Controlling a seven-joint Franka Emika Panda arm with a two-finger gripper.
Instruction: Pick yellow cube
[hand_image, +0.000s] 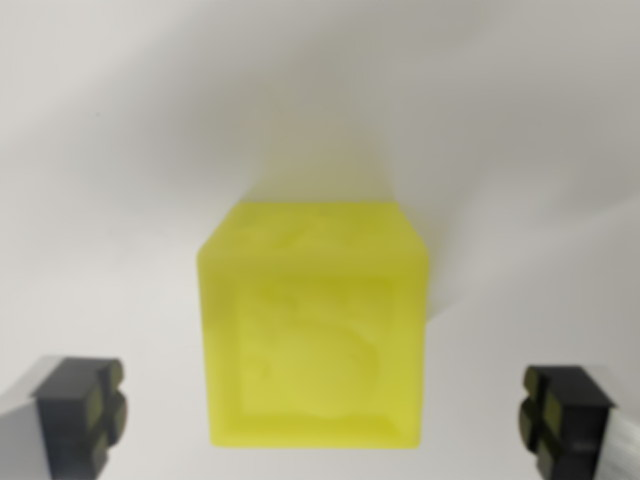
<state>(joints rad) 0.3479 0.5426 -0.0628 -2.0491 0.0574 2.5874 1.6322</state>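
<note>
A yellow cube (315, 325) with an embossed figure on its near face fills the middle of the wrist view, resting on a white surface (120, 150). My gripper (320, 420) is open, its two dark fingertips (85, 415) standing far apart at the lower corners, one at the wrist view's left and one at its right. The cube lies between them, with a wide gap on each side. Neither finger touches the cube. The picture is slightly blurred.
Only the plain white surface surrounds the cube, with soft grey shadows across the top and right of the wrist view.
</note>
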